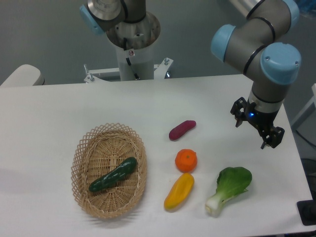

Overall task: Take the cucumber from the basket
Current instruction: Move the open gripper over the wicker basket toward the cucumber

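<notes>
A dark green glossy cucumber (113, 175) lies diagonally inside the tan wicker basket (84, 153) at the front left of the table. My gripper (254, 131) hangs far to the right, above the table's right side, well away from the basket. Its two dark fingers (239, 113) are spread apart with nothing between them.
A purple sweet potato (181, 130), an orange (186, 160), a yellow pepper (179, 191) and a bok choy (229, 189) lie between the basket and the gripper. The arm's base (132, 44) stands at the back of the table.
</notes>
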`<action>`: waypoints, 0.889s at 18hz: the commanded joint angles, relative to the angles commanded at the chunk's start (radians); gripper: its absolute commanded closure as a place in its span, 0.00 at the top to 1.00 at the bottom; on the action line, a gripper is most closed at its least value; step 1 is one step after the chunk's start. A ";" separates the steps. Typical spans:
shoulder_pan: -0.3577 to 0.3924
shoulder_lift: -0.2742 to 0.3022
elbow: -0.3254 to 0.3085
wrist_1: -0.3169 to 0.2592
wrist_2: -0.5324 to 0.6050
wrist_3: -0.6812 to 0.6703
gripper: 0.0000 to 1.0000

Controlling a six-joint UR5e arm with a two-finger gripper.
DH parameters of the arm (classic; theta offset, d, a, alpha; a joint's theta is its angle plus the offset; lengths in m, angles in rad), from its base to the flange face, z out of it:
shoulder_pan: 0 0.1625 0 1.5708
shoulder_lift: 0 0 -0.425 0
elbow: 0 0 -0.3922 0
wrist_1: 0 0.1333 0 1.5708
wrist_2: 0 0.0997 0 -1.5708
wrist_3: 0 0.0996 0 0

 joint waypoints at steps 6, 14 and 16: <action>-0.026 0.046 -0.027 -0.064 0.002 -0.049 1.00; -0.178 0.114 -0.121 -0.060 0.000 -0.337 1.00; -0.233 0.114 -0.129 -0.058 0.002 -0.452 1.00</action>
